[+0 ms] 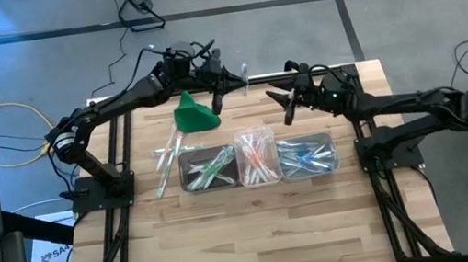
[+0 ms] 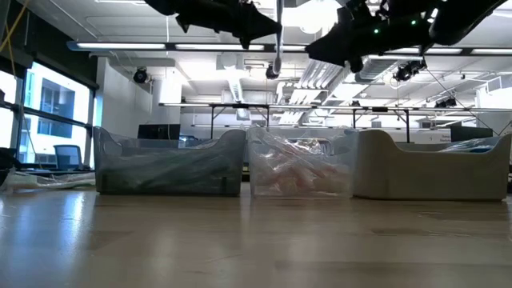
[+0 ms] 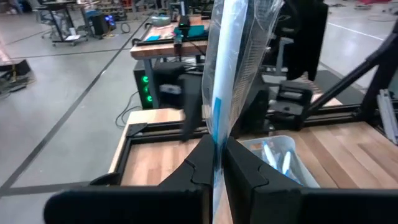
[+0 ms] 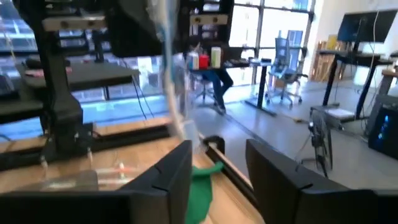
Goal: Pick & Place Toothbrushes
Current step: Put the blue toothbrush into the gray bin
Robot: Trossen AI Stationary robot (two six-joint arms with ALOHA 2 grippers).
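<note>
A toothbrush in a clear wrapper (image 3: 225, 68), with a blue part, stands upright in the air above the table's far edge, with my left gripper (image 3: 216, 171) shut on it. My right gripper (image 1: 287, 103) hovers open just to its right, and nothing is between its fingers (image 4: 180, 165). Three tubs sit in a row mid-table: the left one (image 1: 210, 169) has green toothbrushes, the middle one (image 1: 257, 157) orange-pink ones, the right one (image 1: 308, 155) blue ones. A few loose toothbrushes (image 1: 166, 158) lie on the table left of the tubs. My left gripper pinches the wrapped toothbrush between its two fingers, partway along its length (image 3: 216, 146). The fingers come about level from the table's left side and lie across it. The toothbrush stands upright, lifted clear, its lower end (image 2: 276, 70) hanging below the fingers.
A green cloth-like lump (image 1: 194, 114) lies on the table behind the left tub, under my left arm. Bare wood stretches from the tubs to the near edge (image 1: 259, 239). The black frame rails (image 1: 379, 165) run along the table's sides.
</note>
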